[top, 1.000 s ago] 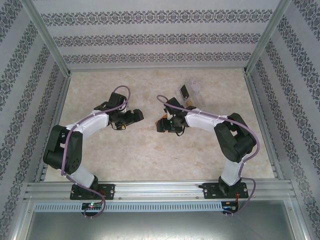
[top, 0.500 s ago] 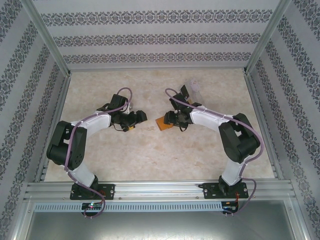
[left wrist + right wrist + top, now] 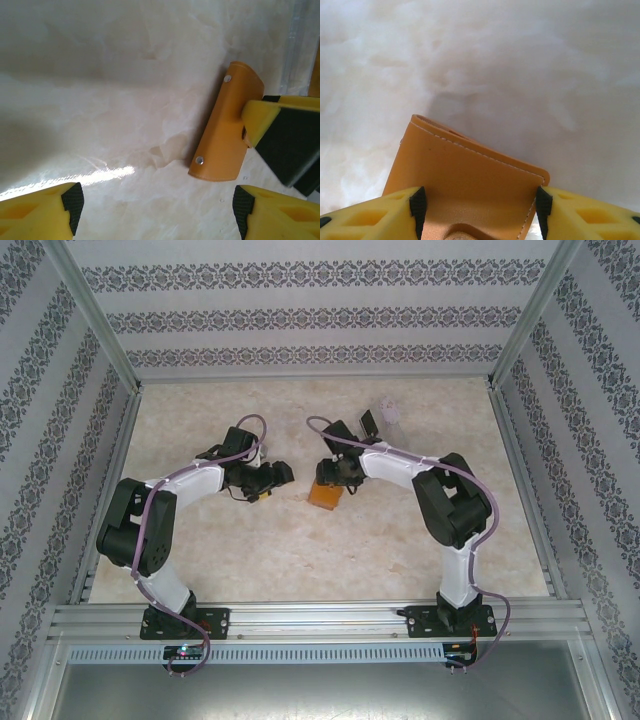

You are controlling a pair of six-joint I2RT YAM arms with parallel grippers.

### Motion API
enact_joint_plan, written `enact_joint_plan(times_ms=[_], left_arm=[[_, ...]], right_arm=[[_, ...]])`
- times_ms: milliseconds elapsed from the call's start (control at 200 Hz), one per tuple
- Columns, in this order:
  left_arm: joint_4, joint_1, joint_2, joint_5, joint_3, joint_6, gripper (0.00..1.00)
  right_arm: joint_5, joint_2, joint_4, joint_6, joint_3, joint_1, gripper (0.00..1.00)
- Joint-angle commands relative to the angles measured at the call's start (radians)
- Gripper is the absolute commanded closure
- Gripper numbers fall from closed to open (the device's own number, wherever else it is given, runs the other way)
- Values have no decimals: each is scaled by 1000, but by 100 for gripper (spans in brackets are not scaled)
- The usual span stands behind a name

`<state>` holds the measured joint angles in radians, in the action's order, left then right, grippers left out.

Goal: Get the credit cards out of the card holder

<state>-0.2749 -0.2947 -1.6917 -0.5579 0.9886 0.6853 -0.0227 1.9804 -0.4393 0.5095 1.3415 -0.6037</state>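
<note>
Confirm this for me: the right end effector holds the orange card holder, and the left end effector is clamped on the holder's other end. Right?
No. The right end effector's jaws are open over the card holder, and the left end effector is not clamped on it. The left wrist view shows its jaws open, short of the holder, gripping nothing.

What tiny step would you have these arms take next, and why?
Probably ease the left gripper forward to the card holder. The right gripper's jaws are open over the holder, which looks folded shut. The left gripper's jaws stand open with nothing between them, facing the holder's free end, so it seems best placed to catch that end and start opening it.
</note>
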Motion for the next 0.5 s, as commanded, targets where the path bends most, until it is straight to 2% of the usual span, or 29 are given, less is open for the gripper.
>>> enact_joint_plan(times_ms=[0,320,495], left_arm=[[-52,-9,8,4,3,-21,21],[39,-24,30,-81,-89,55,27],[63,-41,9,-159,-91,28,32]], right_arm=[[-28,28,-75,-170,11,-57,38],[-106,-114,-42,-69,-62,-62,39],[-127,-204,-85,10,-102,-32,40]])
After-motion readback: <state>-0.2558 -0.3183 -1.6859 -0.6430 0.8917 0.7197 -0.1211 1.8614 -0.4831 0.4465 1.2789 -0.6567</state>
